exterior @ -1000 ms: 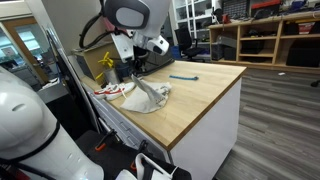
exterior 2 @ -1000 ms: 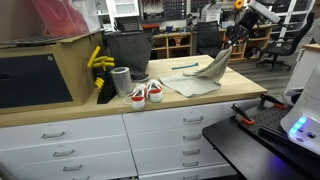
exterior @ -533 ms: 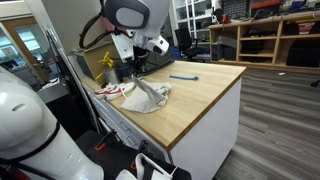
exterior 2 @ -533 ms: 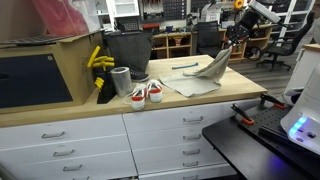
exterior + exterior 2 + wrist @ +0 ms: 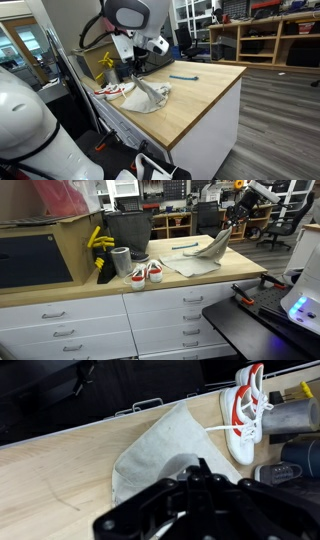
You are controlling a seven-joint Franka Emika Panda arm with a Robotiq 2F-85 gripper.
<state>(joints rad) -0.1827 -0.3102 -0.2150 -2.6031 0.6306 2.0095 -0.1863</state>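
Clearly shut: gripper (image 5: 232,225) pinching grey cloth (image 5: 205,252) by one corner.
That corner's held up, rest drapes onto wood counter (image 5: 215,278); red-white shoes (image 5: 146,274) just beside cloth's far edge.

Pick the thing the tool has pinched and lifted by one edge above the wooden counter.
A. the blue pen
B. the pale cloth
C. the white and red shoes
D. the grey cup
B: in an exterior view the tool is shut on an edge of the cloth, which rises in a peak to it, while the shoes lie flat on the counter.
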